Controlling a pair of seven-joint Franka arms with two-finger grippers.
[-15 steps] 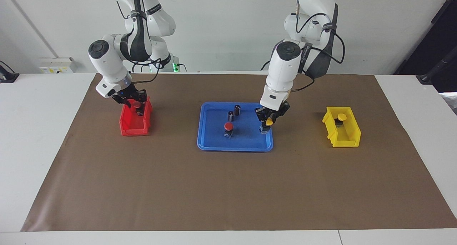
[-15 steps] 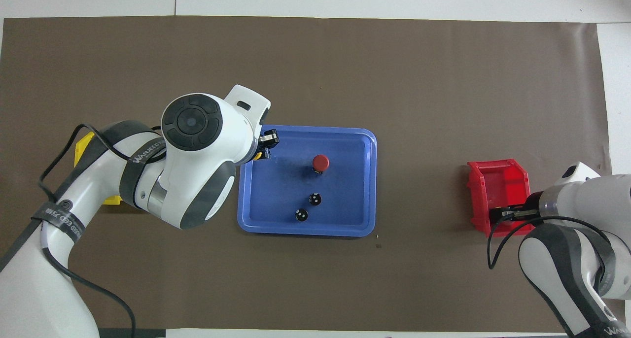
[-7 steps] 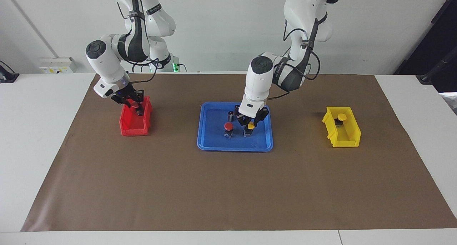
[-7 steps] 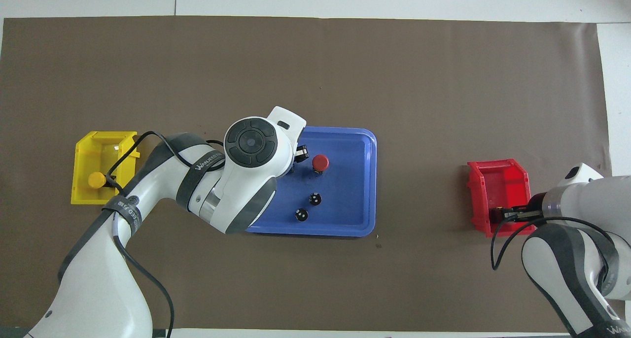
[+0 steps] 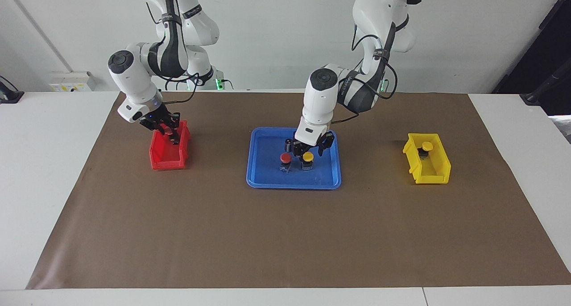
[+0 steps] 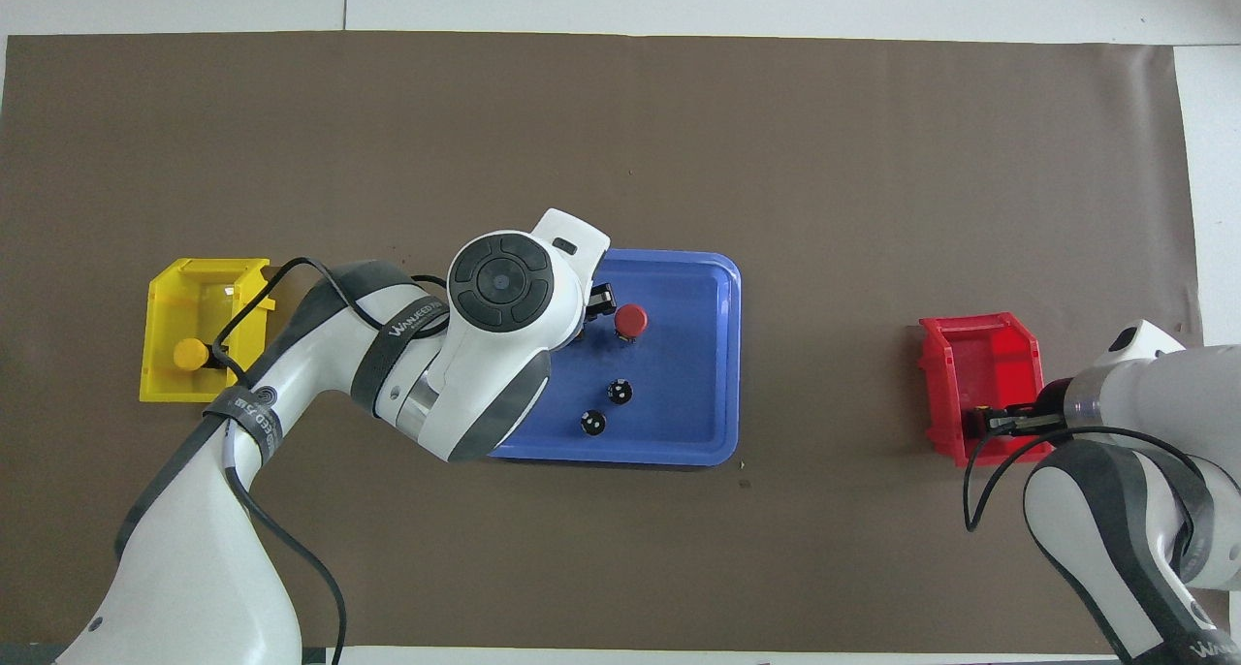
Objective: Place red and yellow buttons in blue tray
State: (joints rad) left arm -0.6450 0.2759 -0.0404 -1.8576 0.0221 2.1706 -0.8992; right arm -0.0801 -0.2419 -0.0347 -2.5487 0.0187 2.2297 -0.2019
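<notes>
L claw (image 5: 308, 152) open over a yellow button (image 5: 308, 156) standing in blue tray (image 5: 267, 179), beside a red button (image 5: 285, 158). R claw (image 5: 168, 130) shut on another red button (image 5: 167, 130), over red bin (image 5: 166, 156).

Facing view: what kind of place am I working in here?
Probably a robotics lab test bench: a white table under a brown paper mat, plain white wall, and sorting props, a shallow blue plastic tray between a small red bin and a small yellow bin.
</notes>
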